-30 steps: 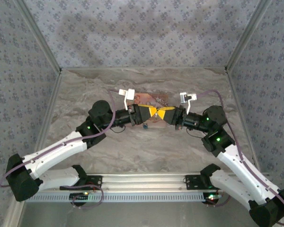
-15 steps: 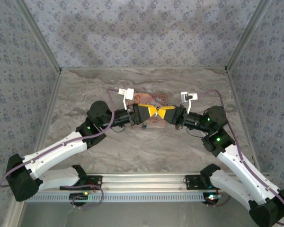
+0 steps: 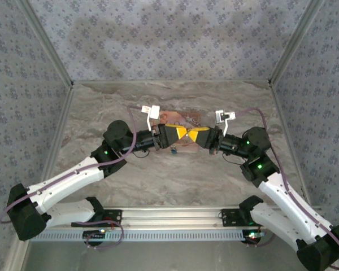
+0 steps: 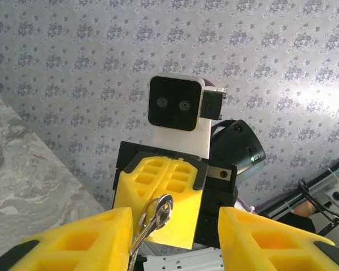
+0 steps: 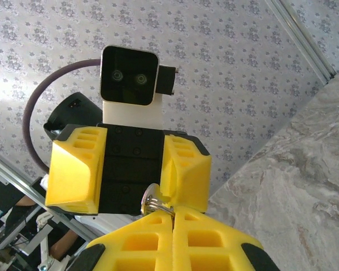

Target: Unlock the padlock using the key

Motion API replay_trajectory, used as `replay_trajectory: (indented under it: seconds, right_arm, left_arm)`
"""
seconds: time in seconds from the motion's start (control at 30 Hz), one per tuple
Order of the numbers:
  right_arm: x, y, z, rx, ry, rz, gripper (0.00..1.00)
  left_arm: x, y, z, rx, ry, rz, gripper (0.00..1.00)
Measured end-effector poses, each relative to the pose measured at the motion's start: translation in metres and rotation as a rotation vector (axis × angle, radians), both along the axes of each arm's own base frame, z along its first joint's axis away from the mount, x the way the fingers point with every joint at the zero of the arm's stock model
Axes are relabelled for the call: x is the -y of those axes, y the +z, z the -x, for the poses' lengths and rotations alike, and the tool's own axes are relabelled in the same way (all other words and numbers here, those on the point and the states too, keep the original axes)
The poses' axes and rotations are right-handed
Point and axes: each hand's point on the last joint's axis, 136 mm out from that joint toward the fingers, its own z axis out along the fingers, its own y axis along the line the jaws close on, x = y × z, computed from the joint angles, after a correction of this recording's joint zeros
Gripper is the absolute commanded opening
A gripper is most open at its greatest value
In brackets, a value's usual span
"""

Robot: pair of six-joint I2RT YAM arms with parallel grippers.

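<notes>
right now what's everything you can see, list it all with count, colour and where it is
key ring: one, silver, at the tips of the right gripper, between the fingers of the left gripper
small thing: one, blue, by the left gripper on its near side; too small to identify
flat patch: one, reddish brown, on the table behind both grippers
table: one, grey marbled
walls: three, grey patterned, around the table
left gripper: one, yellow fingers, open, facing the right gripper
right gripper: one, yellow fingers, shut on the key ring
</notes>
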Motion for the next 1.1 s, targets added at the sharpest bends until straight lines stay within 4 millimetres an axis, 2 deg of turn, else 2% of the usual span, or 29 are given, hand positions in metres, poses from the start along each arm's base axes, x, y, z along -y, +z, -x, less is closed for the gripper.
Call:
replay_trajectory:
  seconds: [0.43, 0.57, 0.6, 0.67, 0.77, 0.97, 1.1]
  right_arm:
    - [0.001, 0.001, 0.0, 0.003, 0.0, -0.001, 0.0]
    - [0.002, -0.002, -0.001, -0.004, -0.001, 0.005, 0.03]
    - [0.002, -0.004, -0.001, -0.014, -0.001, 0.012, 0.1]
    - [0.004, -0.012, -0.003, -0.034, -0.011, 0.038, 0.32]
    - [0.013, -0.027, -0.009, -0.061, -0.074, 0.104, 0.4]
    - [0.036, -0.056, -0.017, -0.108, -0.197, 0.236, 0.39]
    - [0.039, -0.065, -0.02, -0.133, -0.21, 0.262, 0.38]
  left_arm:
    - [0.001, -0.003, -0.001, 0.0, 0.002, -0.008, 0.0]
    - [0.001, -0.007, -0.001, 0.004, 0.008, -0.026, 0.0]
    - [0.0, -0.008, -0.002, 0.005, 0.012, -0.036, 0.0]
    - [0.0, -0.013, -0.004, -0.001, 0.025, -0.074, 0.0]
    - [-0.003, -0.022, -0.007, -0.01, 0.052, -0.169, 0.0]
    - [-0.012, -0.022, -0.01, 0.009, 0.094, -0.373, 0.0]
    - [-0.008, -0.037, -0.014, 0.001, 0.075, -0.499, 0.0]
